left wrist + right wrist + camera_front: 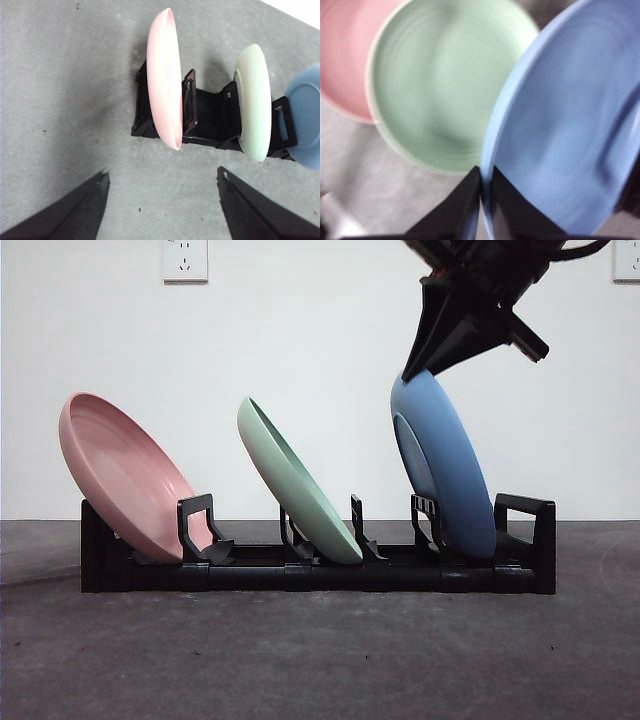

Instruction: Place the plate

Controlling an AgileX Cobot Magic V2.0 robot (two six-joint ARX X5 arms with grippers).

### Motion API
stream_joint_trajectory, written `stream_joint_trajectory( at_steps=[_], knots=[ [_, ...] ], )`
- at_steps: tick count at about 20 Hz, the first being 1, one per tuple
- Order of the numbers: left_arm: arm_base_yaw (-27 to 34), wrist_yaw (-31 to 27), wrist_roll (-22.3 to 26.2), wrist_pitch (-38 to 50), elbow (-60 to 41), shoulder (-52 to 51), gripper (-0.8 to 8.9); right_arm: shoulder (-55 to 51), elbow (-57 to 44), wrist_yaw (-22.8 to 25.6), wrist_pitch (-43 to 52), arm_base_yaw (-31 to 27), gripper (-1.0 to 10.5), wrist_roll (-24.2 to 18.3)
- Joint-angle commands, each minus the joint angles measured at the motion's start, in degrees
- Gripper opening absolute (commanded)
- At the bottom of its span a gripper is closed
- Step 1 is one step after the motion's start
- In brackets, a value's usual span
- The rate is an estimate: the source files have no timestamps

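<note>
Right end effector (418,368) pinches the blue plate's (445,465) top rim; the plate stands in the black rack's (320,570) last slot. It should keep its grip, then lift straight up.

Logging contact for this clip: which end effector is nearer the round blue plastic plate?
Right. The right end effector is clamped on the round blue plastic plate's top rim in the black rack; the left end effector hangs open, well away, nearer the pink plate.
</note>
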Motion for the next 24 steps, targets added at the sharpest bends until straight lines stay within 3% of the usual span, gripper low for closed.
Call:
stream_joint_trajectory(
  at_steps=[1,4,8,13,18,22,24],
  knots=[
    [0.0,0.1,0.8,0.4,1.3,0.3,3.44,-3.6,2.8,-2.9,-1.2,0.2,0.1,-0.8],
    [0.0,0.1,0.8,0.3,1.3,0.3,3.44,-9.7,3.1,-6.7,-3.0,0.3,0.1,-0.7],
    [0.0,0.1,0.8,0.3,1.3,0.3,3.44,-18.3,3.0,-11.3,-5.5,1.6,0.1,-4.8],
    [0.0,0.1,0.8,0.3,1.3,0.3,3.44,-30.9,-3.9,-11.1,-1.4,8.7,0.1,-4.8],
    [0.0,0.1,0.8,0.3,1.3,0.3,3.44,-44.4,-22.8,-6.0,9.2,19.2,0.1,-3.8],
    [0.0,0.1,0.8,0.2,1.3,0.3,3.44,-48.7,-35.2,4.0,15.0,32.4,0.1,-7.2],
    [0.0,0.1,0.8,0.3,1.3,0.3,3.44,-45.9,-37.6,12.5,15.1,41.0,0.1,-9.7]
  ],
)
